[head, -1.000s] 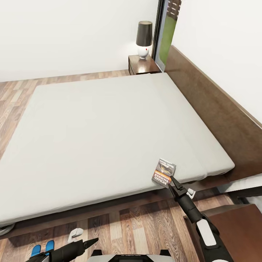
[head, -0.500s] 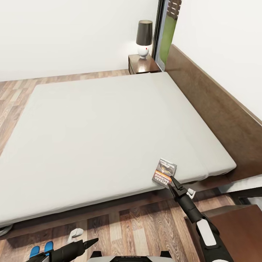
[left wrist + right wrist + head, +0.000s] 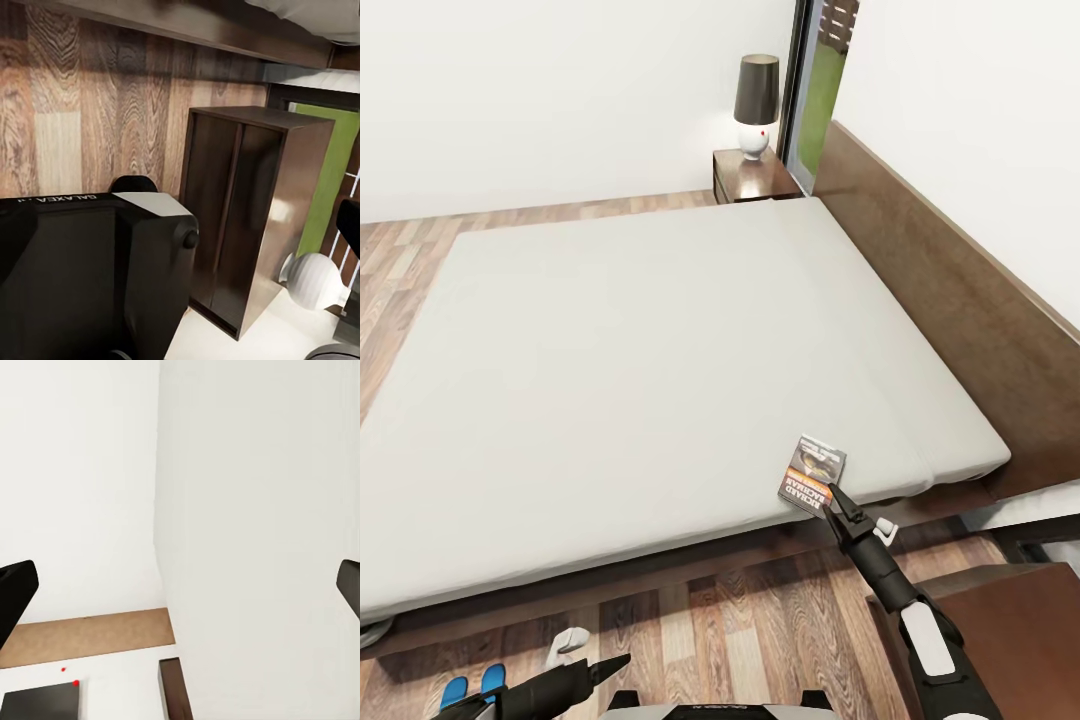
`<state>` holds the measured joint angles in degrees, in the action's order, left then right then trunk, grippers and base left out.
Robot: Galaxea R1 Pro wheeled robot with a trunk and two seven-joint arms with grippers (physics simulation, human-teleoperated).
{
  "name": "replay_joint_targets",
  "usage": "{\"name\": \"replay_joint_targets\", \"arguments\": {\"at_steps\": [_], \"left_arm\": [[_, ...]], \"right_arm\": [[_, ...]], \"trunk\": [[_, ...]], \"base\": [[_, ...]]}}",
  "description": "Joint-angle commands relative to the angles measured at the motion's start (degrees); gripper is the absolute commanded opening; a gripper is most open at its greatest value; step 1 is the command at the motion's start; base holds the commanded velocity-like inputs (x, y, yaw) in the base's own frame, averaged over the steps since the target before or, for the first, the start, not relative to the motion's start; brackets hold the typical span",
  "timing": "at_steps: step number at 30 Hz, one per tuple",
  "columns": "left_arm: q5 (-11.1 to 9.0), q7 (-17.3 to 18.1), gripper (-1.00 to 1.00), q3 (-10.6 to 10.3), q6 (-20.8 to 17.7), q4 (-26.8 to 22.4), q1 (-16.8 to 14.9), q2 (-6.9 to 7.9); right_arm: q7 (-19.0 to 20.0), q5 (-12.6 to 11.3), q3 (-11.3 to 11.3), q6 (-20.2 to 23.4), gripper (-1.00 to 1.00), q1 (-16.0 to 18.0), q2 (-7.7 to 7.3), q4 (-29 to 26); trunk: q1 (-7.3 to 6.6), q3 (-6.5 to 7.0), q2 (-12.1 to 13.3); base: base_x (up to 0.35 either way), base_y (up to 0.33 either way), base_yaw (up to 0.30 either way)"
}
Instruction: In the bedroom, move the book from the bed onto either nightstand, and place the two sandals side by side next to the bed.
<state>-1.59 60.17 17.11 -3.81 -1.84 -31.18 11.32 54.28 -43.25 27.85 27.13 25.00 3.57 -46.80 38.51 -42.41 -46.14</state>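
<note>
The book [image 3: 812, 472], dark with an orange band, lies at the near right corner of the bed's off-white mattress [image 3: 640, 370]. My right gripper [image 3: 834, 494] points at the book's near edge, and its tips seem to touch that edge. In the right wrist view its fingers [image 3: 15, 592] stand wide apart, so it is open. The left gripper [image 3: 615, 662] hangs low over the floor; one finger [image 3: 349, 222] shows far out at the edge of the wrist picture, so it reads as open. The two blue sandals [image 3: 472, 685] lie side by side on the floor by the bed's near side.
A dark nightstand [image 3: 750, 178] with a lamp [image 3: 756, 100] stands beyond the bed by the window. A second nightstand [image 3: 1015, 620] is close at my right [image 3: 240, 225]. Two small white objects [image 3: 567, 642] [image 3: 885, 530] by my grippers are parts of my arms. The headboard [image 3: 950, 290] runs along the right.
The view has shifted very slightly. The book, the sandals and both grippers stand as before.
</note>
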Motion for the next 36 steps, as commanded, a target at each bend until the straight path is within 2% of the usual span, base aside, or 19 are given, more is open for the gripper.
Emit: {"name": "replay_joint_targets", "arguments": {"at_steps": [1, 15, 28, 36], "left_arm": [[-0.2, 0.2, 1.0, 0.0, -0.4, 0.0, 0.0, 0.01], [-0.2, 0.3, 1.0, 0.1, -0.5, 0.0, 0.0, 0.01], [-0.2, 0.4, 1.0, 0.1, -0.6, 0.0, 0.0, 0.01], [-0.2, 0.4, 1.0, 0.1, -0.6, 0.0, 0.0, 0.01]], "right_arm": [[0.1, -0.2, 0.2, 0.5, 1.0, 0.0, 0.05, 0.0], [0.1, -0.2, 0.2, 0.5, 1.0, 0.0, 0.03, 0.0], [0.1, -0.2, 0.2, 0.5, 1.0, 0.0, 0.03, 0.0], [0.1, -0.2, 0.2, 0.5, 1.0, 0.0, 0.03, 0.0]], "trunk": [[0.01, -0.04, 0.0], [0.01, -0.04, 0.0], [0.01, -0.04, 0.0], [1.77, -1.47, -3.2]], "base": [[0.0, 0.0, 0.0], [-0.099, 0.0, 0.0], [-0.009, 0.0, 0.0], [0.0, 0.0, 0.0]]}}
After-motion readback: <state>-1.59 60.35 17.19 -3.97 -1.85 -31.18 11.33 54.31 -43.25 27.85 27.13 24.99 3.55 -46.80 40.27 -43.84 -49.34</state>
